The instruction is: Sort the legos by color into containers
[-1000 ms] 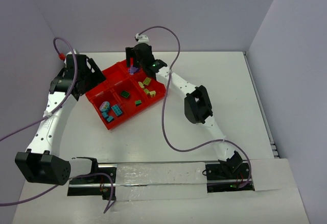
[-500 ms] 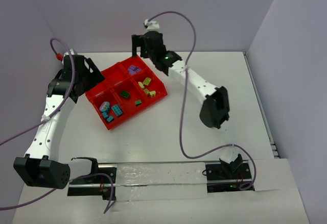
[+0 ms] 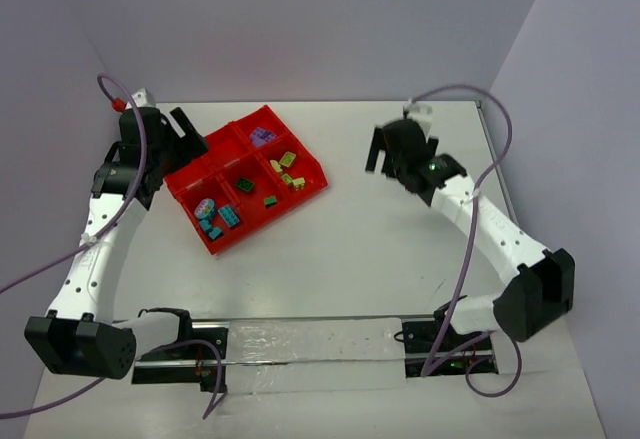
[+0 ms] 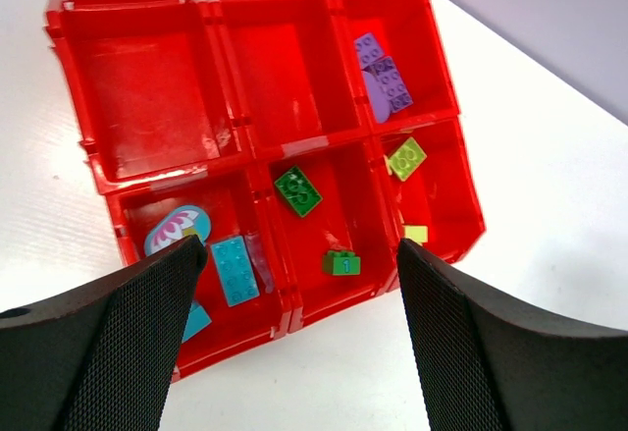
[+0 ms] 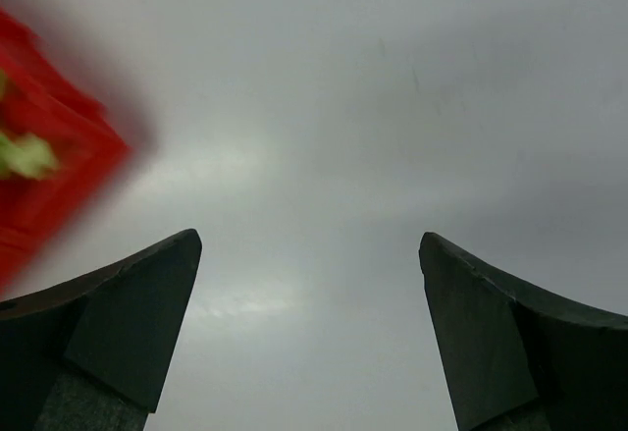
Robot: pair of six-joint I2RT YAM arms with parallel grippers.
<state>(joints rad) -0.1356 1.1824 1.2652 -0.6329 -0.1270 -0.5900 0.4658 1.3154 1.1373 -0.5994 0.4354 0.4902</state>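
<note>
Top external: your right gripper (image 3: pixel 380 156) has swung off the red tray (image 3: pixel 275 217) to mid-right, fingers apart, empty. Upper compartment holds the purple legos (image 3: pixel 263 137). At tray's left your left gripper (image 3: pixel 186 129) hovers, fingers apart. Sorting looks done.

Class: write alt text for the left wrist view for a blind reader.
Red six-compartment tray framed by the open left tool: purple bricks in a far corner; yellow-green bricks, green bricks, teal bricks along the near row.

red tray (image 4: pixel 118 1), purple legos (image 4: pixel 378 78) top-R, green legos (image 4: pixel 297 190) btm-mid, teal legos (image 4: pixel 235 269) btm-L, end effector (image 4: pixel 299 247) jaws apart
</note>
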